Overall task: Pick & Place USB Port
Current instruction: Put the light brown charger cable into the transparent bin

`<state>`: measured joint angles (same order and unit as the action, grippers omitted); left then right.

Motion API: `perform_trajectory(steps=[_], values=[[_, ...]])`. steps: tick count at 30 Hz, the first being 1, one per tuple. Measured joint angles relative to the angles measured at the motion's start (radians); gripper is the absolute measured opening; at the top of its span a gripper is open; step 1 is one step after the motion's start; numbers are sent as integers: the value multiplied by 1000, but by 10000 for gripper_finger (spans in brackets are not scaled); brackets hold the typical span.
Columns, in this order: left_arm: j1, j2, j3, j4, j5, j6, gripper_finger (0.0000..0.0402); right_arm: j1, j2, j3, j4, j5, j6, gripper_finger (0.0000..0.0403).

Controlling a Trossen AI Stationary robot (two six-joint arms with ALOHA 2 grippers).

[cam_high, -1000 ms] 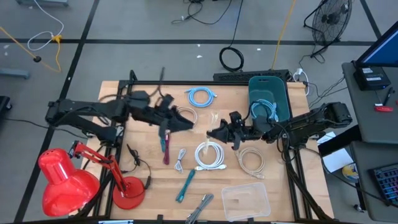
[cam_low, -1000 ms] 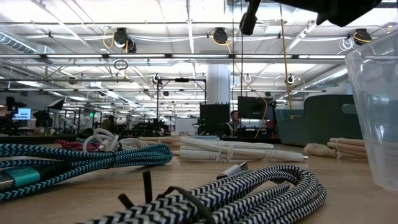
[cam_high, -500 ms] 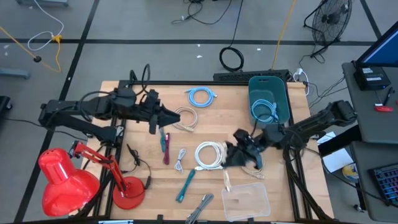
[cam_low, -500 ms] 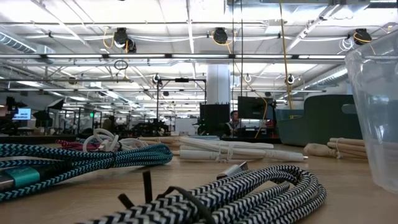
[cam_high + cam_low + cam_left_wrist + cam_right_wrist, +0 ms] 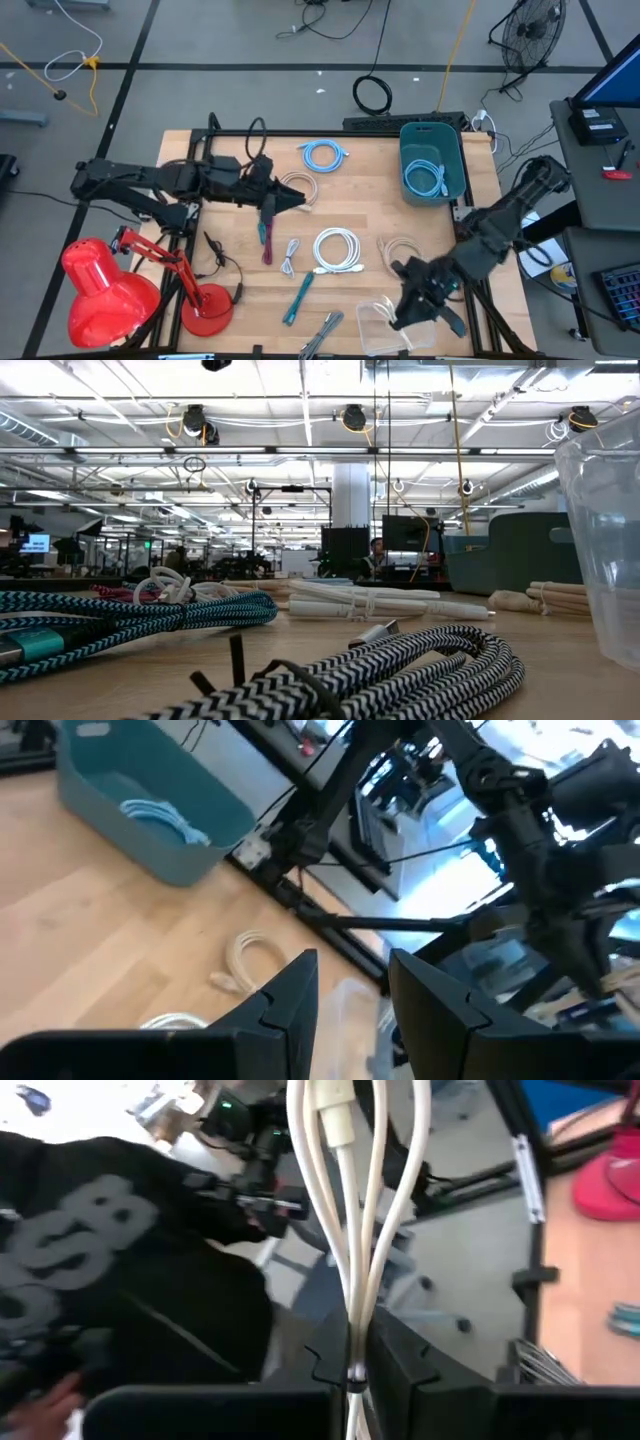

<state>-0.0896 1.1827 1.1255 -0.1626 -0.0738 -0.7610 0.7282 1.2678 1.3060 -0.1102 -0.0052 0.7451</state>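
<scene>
Overhead view: the right gripper (image 5: 408,308) is seen at the front edge of the wooden table (image 5: 230,160), over the clear plastic container (image 5: 385,325); from this height the white cable it carries is seen beside its fingers. Right wrist view: the fingers (image 5: 395,1365) are shown pinched close together on a bundled white USB cable (image 5: 350,1200), whose strands and connector stand up between them.

Overhead view: the left gripper (image 5: 295,200) is held above the table's middle left, near the beige coiled cable (image 5: 298,187) and the red-pink cable (image 5: 265,238). Left wrist view: its two dark fingers (image 5: 290,1000) are shown apart with nothing between them, the teal bin (image 5: 150,805) lying beyond.

Overhead view: the teal bin at the back right is seen to hold a light blue cable (image 5: 427,180); another light blue coil (image 5: 325,154), a white coil (image 5: 337,250), a beige coil (image 5: 400,250), a teal cable (image 5: 298,298), a small grey cable (image 5: 290,257) and a black-and-white braided cable (image 5: 322,335) lie on the board. A red desk lamp (image 5: 100,285) stands at the front left.

Low view: neither gripper is shown; the braided cable (image 5: 380,675) fills the foreground, the teal cable (image 5: 120,620) lies to one side, and the wall of the clear container (image 5: 605,540) rises at the picture's edge.
</scene>
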Motion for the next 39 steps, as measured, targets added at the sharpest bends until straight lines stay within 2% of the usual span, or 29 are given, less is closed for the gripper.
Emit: perform_trajectory(steps=[4, 8, 11, 16, 20, 26, 39], values=[[-59, 52, 0, 47, -73, -62, 127, 84, 12, 1, -141, 66, 64, 11], [-128, 104, 0, 90, -142, -104, 127, 135, 59, 0, -355, 81, 104, 11], [-169, 136, 0, 90, -171, -141, 127, 138, 101, 0, -466, 82, 109, 11], [-227, 176, 0, 112, -216, -210, 127, 119, 177, 0, -543, 77, 91, 11], [-265, 198, 0, 113, -242, -246, 127, 105, 245, 0, -616, -1, 62, 11], [-314, 223, 0, 112, -280, -277, 127, 96, 344, 0, -619, -75, 14, 11], [-404, 258, -1, 86, -384, -330, 127, 73, 405, 9, -529, -79, -41, 11]])
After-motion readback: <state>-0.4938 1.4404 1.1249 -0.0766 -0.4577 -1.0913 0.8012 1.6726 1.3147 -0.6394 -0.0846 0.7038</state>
